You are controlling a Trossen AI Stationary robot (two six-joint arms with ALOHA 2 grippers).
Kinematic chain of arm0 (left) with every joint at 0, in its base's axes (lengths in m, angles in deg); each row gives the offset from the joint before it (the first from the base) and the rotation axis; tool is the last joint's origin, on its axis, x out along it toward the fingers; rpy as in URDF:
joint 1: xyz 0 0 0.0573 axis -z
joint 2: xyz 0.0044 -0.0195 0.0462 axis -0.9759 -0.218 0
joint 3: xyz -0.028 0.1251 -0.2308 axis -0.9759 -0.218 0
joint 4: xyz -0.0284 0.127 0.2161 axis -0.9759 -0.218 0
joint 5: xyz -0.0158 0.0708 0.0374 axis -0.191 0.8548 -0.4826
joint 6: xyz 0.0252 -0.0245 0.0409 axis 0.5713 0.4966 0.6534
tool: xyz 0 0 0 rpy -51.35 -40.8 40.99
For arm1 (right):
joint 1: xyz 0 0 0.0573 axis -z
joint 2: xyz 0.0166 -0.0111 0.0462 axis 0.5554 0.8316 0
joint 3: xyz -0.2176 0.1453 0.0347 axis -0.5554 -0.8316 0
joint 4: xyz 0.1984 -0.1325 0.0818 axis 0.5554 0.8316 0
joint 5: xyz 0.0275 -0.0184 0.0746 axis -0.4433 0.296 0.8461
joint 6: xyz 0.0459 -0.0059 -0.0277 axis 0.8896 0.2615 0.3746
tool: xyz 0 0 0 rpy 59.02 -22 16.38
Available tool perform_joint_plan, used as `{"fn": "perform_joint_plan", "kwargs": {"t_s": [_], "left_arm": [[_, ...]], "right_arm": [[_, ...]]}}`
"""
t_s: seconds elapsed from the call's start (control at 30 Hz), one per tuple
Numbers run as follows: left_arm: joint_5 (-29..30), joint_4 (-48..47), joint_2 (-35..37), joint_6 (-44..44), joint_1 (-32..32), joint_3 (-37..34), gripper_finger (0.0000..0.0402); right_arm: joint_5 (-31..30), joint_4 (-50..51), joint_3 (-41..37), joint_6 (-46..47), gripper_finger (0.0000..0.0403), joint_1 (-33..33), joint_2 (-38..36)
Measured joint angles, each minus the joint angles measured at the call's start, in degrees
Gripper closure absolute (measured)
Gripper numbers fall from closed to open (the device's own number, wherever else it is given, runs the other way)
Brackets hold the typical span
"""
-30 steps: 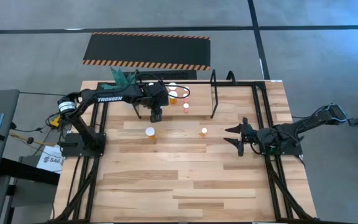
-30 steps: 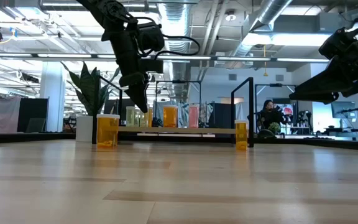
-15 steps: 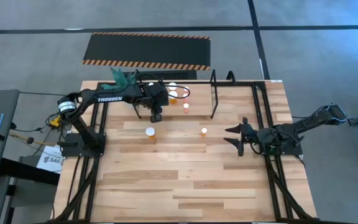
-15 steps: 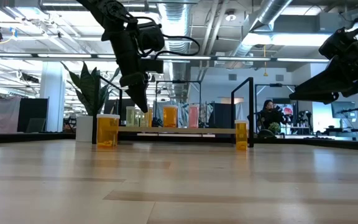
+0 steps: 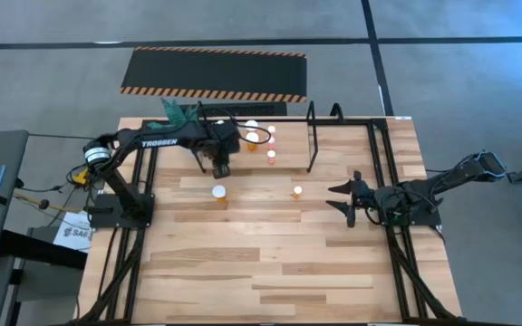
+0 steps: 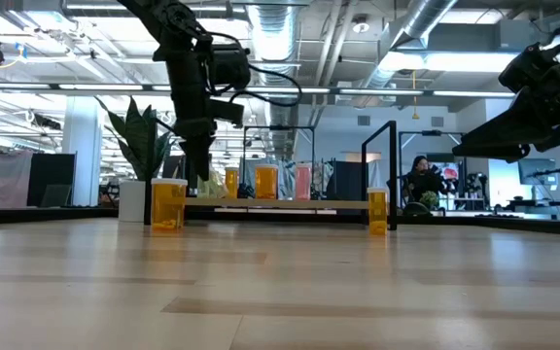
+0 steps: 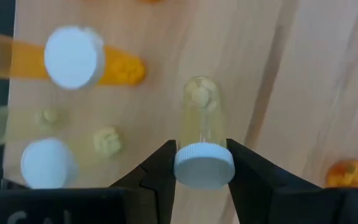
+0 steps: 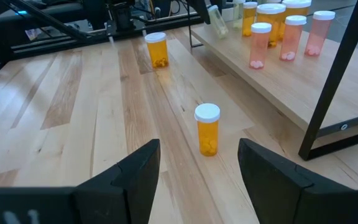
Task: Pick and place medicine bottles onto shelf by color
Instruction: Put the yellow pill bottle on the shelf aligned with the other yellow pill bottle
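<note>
My left gripper (image 5: 220,168) is shut on a small pale-yellow medicine bottle (image 7: 202,115) with a white cap, over the left end of the wooden shelf (image 5: 288,136). Several orange, yellow and pink bottles (image 8: 278,28) stand on the shelf board. A larger orange bottle (image 5: 218,191) and a small orange bottle (image 5: 297,191) stand upright on the table in front of the shelf. My right gripper (image 5: 350,201) is open and empty at the table's right, level with the small orange bottle (image 8: 207,129). My left gripper pinches the pale-yellow bottle's white cap (image 7: 182,168) between its two fingers, one on each side. The fingers come from above, pointing down. The bottle hangs below them, slightly tilted in the right wrist view (image 8: 218,23); whether its base touches the shelf board I cannot tell.
A green plant in a white pot (image 5: 178,113) stands at the shelf's far left corner. Black hoop uprights (image 5: 313,136) frame the shelf's ends. A black hazard-striped mat (image 5: 214,74) lies beyond the table. A person (image 6: 419,180) sits in the room behind.
My left gripper has gone a little toward the table's left edge and down toward the shelf board with the pale-yellow bottle. It has turned a little and now points more nearly straight down.
</note>
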Motion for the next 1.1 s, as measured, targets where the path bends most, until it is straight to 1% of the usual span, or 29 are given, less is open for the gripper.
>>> {"fn": "perform_joint_plan", "kwargs": {"t_s": [0.2,0.4,0.6,0.73,0.97,1.1], "left_arm": [[0.05,-0.70,0.33,-0.35,-0.48,0.00,0.0291],[-0.24,-1.17,3.38,0.19,-0.50,0.00,0.0291],[0.38,-7.71,4.23,-2.00,-0.66,0.02,0.0291],[0.48,-9.28,3.82,-2.57,-0.67,0.11,0.0291],[0.41,-10.16,3.80,0.81,-0.76,1.83,0.0291],[0.48,-9.89,3.80,5.31,0.09,2.60,0.0291]], "right_arm": [[0.00,-0.02,0.00,0.00,0.0163,0.01,-0.01],[0.00,-0.02,0.00,0.00,0.0163,-0.02,0.00],[0.00,-0.01,0.00,0.00,0.0163,-0.01,-0.02],[0.00,-0.02,0.00,0.01,0.0163,0.00,-0.02],[0.00,-0.02,0.00,0.01,0.0163,0.01,-0.01],[0.00,-0.01,0.00,0.00,0.0163,0.00,0.00]]}}
